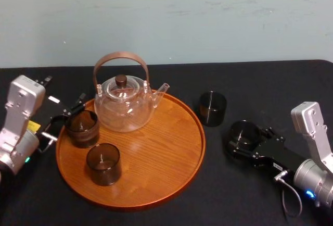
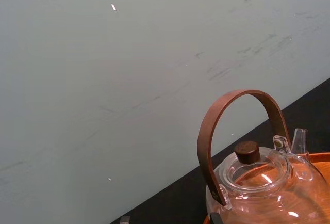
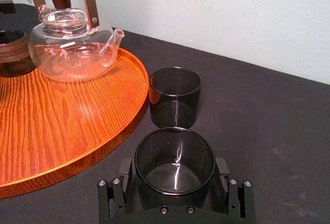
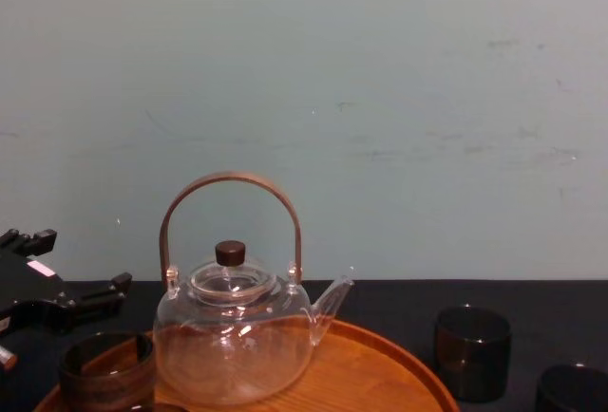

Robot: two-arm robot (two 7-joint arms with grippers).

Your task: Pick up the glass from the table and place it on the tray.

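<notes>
Right claw point(image 1: 244, 141) of mine, lower right of the frame, is open around the glass point(image 1: 243, 131), which sits on the desk point(image 1: 234, 195); lifting and placing on the tray point(image 1: 171, 148) remain; left claw point(image 1: 65, 117) idles middle left.

Centre of my head view: the tray point(image 1: 171, 158) is orange-brown wood with fine straight grain. The teapot point(image 1: 125, 112) on it is clear, with a brown handle point(image 1: 120, 55) and a dark brown knob point(image 1: 121, 79). Lower right, I see the smoky grey glass point(image 1: 243, 132) at the black right gripper point(image 1: 244, 138), on a black table point(image 1: 270, 80) before a pale blue-green, faintly scuffed wall point(image 1: 208, 17).
</notes>
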